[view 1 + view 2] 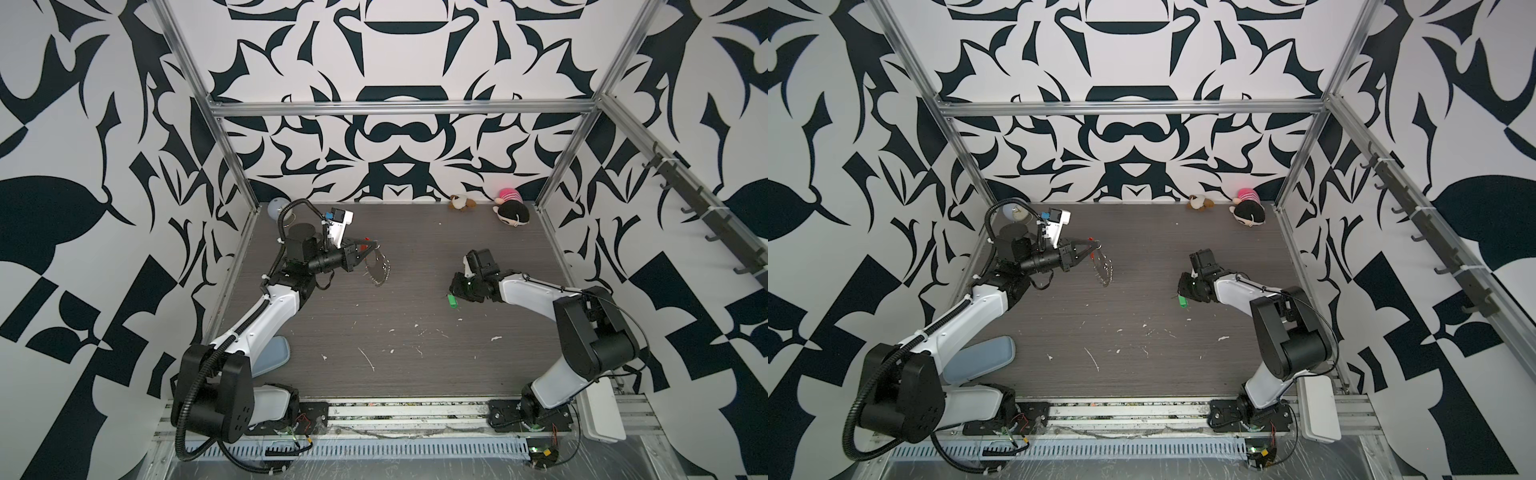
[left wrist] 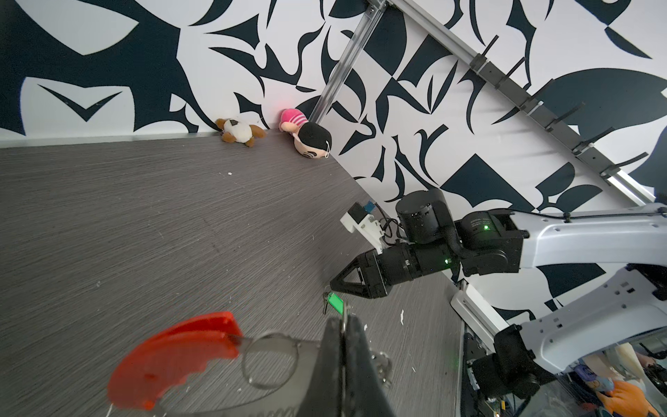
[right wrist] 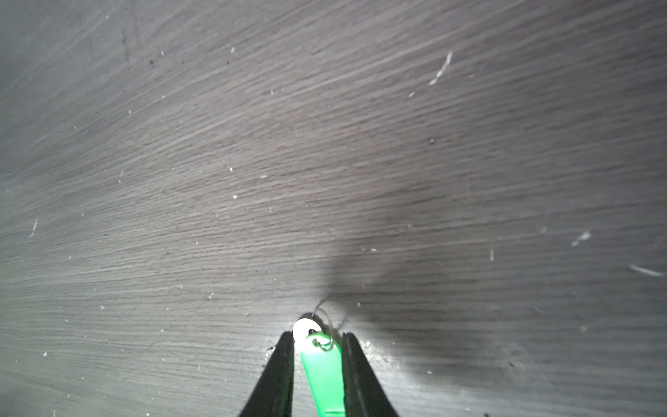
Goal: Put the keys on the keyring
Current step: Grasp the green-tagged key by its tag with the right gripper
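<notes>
Our left end effector (image 1: 374, 244) is clamped on the keyring (image 1: 380, 270), which hangs over the tabletop (image 1: 415, 232). Our right end effector (image 3: 317, 337) straddles the keys (image 3: 325, 379) down at the tabletop; we cannot tell whether it pinches them

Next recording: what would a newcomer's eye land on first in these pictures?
First, the red-orange piece of the keyring, which the shut left end effector holds up over the left of the table. Next, the bright green key tag, lit up between the fingers of the right end effector, low over the table's right half. Whether it is gripped cannot be told.
</notes>
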`<act>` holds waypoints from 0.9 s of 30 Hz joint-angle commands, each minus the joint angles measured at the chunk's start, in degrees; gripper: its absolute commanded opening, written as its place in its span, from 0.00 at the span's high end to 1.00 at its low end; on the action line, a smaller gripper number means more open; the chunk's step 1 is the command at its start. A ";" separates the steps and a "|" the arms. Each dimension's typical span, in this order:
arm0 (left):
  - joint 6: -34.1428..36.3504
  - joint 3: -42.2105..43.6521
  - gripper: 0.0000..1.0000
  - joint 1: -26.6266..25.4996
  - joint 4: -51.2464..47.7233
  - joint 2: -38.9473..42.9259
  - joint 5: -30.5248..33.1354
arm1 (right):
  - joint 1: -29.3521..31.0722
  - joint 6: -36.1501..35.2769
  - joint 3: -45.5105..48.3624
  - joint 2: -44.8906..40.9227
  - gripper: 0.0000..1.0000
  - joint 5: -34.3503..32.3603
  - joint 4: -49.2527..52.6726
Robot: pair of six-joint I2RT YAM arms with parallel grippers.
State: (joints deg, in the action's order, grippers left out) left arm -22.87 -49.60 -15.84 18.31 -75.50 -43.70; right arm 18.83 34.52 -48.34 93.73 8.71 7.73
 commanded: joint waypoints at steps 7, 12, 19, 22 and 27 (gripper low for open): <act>0.88 -1.75 1.00 -0.33 0.43 0.41 -0.26 | 1.23 0.28 -0.44 1.54 0.78 -1.05 -1.79; 1.51 -1.74 1.00 -0.29 -0.37 0.80 -0.11 | 1.30 0.16 -0.36 1.67 0.80 -1.24 -1.87; 1.52 -1.86 1.00 -0.33 -0.89 0.83 -0.14 | 1.64 -0.11 -0.40 1.72 0.86 -2.03 -2.00; 1.63 -1.77 1.00 -0.33 -1.17 0.84 -0.15 | 1.71 -0.31 -0.70 1.80 0.91 -2.41 -1.85; 2.91 -0.92 1.00 -0.31 -0.09 1.36 -0.24 | 1.98 -1.72 -1.38 0.49 1.00 -2.55 -1.44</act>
State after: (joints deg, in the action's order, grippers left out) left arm -21.54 -49.60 -16.03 16.82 -75.50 -43.68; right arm 20.32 34.22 -48.38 95.72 7.38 6.20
